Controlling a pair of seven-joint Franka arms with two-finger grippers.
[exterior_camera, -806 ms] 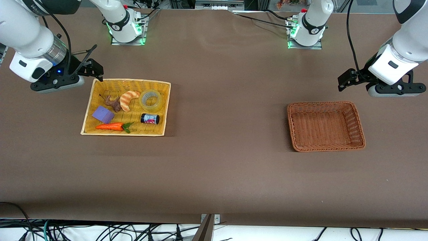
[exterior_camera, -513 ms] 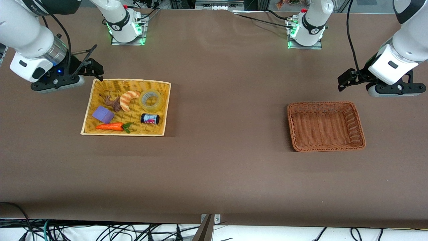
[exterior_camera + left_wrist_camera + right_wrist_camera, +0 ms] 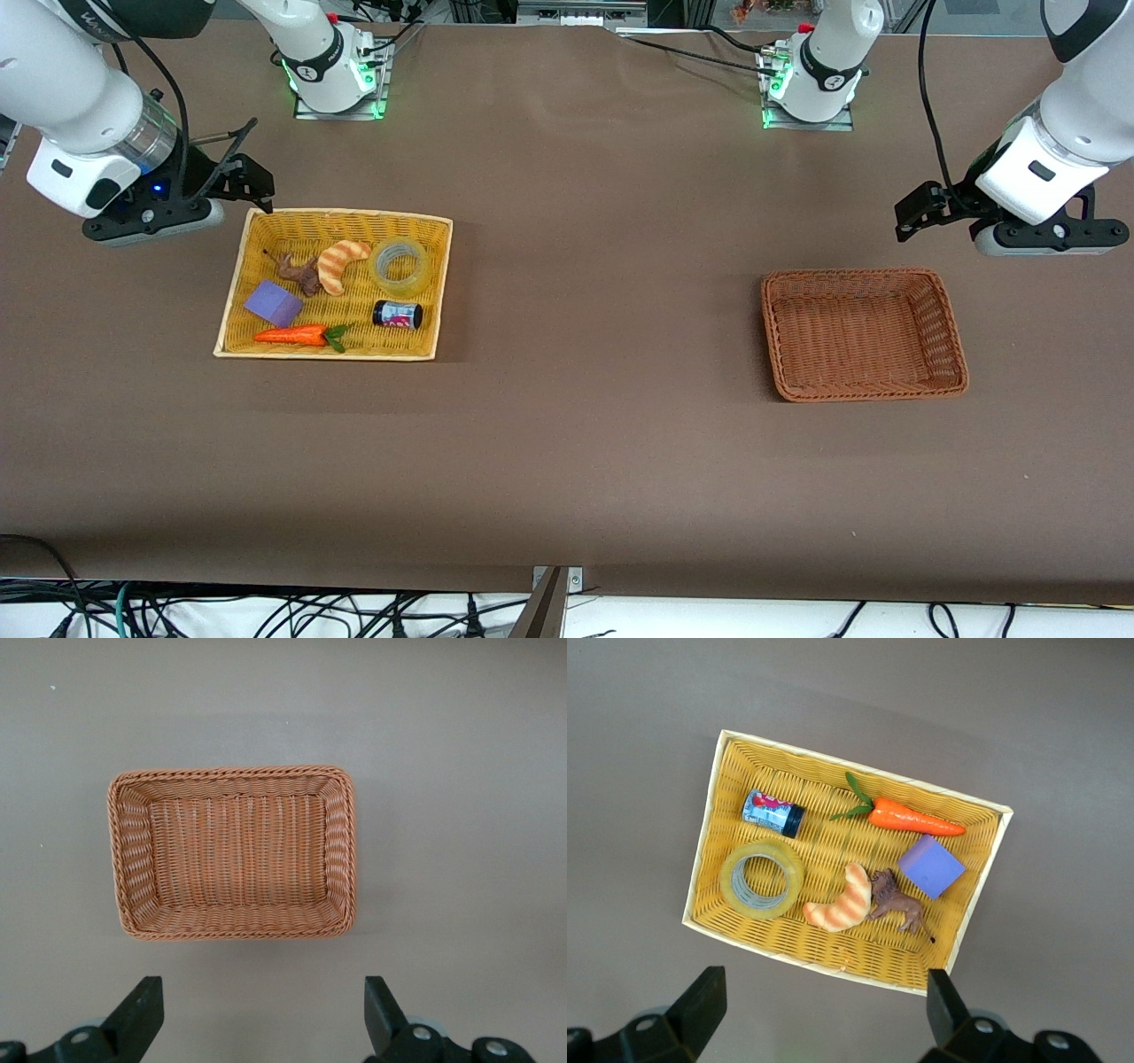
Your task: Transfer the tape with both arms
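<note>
Two baskets sit on the table: the yellow basket [image 3: 235,292] holds six things, namely one tape [image 3: 401,264], croissant [image 3: 340,264], can [image 3: 396,314], carrot [image 3: 292,335], purple block [image 3: 273,303] and toy animal [image 3: 299,271], while the brown basket [image 3: 951,328] is bare, and the right gripper [image 3: 257,186] and left gripper [image 3: 912,213] hover spread wide, holding nothing.

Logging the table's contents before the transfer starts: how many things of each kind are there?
Baskets: 2, yellow basket and brown basket
Tape: 1
Can: 1
Croissant: 1
Carrot: 1
Purple block: 1
Toy animal: 1
Total: 8
</note>
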